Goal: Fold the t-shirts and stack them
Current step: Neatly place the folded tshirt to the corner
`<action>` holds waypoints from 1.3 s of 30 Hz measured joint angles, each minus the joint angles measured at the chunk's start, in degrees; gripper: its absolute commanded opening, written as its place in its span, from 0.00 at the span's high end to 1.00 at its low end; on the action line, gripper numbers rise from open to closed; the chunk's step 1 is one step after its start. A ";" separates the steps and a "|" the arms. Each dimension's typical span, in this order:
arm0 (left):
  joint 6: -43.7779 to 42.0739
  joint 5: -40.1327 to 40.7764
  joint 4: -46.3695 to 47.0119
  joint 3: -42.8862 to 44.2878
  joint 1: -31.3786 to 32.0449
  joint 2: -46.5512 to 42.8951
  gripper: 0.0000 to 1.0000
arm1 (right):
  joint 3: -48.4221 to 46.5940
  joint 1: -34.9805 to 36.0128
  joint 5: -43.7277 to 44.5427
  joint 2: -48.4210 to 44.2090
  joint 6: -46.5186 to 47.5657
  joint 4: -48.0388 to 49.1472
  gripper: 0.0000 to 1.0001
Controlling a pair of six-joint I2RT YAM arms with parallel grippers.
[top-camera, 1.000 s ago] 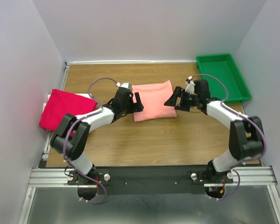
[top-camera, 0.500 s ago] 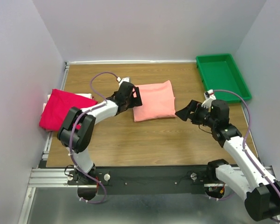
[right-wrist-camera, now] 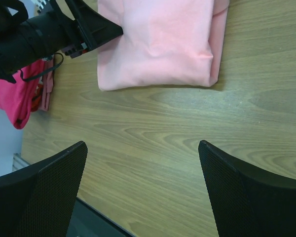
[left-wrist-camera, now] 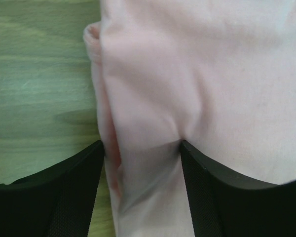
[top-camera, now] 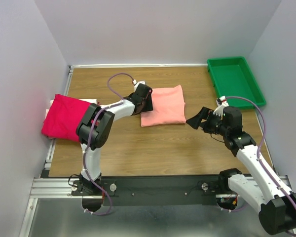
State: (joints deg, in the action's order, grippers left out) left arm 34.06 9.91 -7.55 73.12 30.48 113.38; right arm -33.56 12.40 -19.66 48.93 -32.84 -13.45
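Left gripper (left-wrist-camera: 140, 148) jaws partway in, straddling the left edge of the salmon t-shirt (top-camera: 164, 105); can't tell if it's gripped. Right gripper (right-wrist-camera: 143, 148) wide, over bare wood table (top-camera: 153, 148). Salmon: soft folded rectangle, mid-table. Magenta t-shirt (top-camera: 64, 117): folded, on a stack, table's left edge.

The pink shirt (top-camera: 164, 104) and red shirt (top-camera: 64, 117) are soft matt cloth. The table (top-camera: 153, 148) is smooth grained wood, the tray (top-camera: 236, 79) shiny plastic, the fingers (right-wrist-camera: 49, 192) black and finely dimpled.
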 measured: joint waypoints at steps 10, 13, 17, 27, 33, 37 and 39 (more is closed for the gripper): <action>-5.99 4.20 -0.90 6.05 3.58 4.28 1.00 | 0.00 0.00 1.40 -0.04 1.51 -1.25 0.00; -11.67 8.92 -0.98 4.66 4.81 3.13 1.00 | 0.00 0.00 1.92 -0.31 1.88 -1.90 0.00; -19.06 13.75 -1.57 -1.44 5.53 -2.84 1.00 | 0.00 0.00 2.51 -0.33 2.36 -2.80 0.00; -36.96 23.47 -0.94 -15.93 4.72 -19.93 1.00 | 0.00 0.00 4.46 -0.11 2.51 -3.15 0.00; -43.30 26.53 -2.10 -18.88 3.72 -22.93 1.00 | 0.00 0.00 5.75 -1.81 2.49 -3.21 0.00; -46.71 29.22 -6.01 -18.27 2.40 -26.91 1.00 | 0.00 0.00 6.97 -4.46 2.45 -3.21 0.00; -48.83 30.21 -6.67 -19.12 0.90 -31.12 1.00 | 0.04 0.00 7.26 -5.25 2.43 -3.21 0.00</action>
State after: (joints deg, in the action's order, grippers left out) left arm -14.76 40.12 -14.22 54.00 31.38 82.26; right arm -33.52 12.40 -12.40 43.68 -30.41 -16.67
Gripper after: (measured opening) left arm 0.027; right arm 0.998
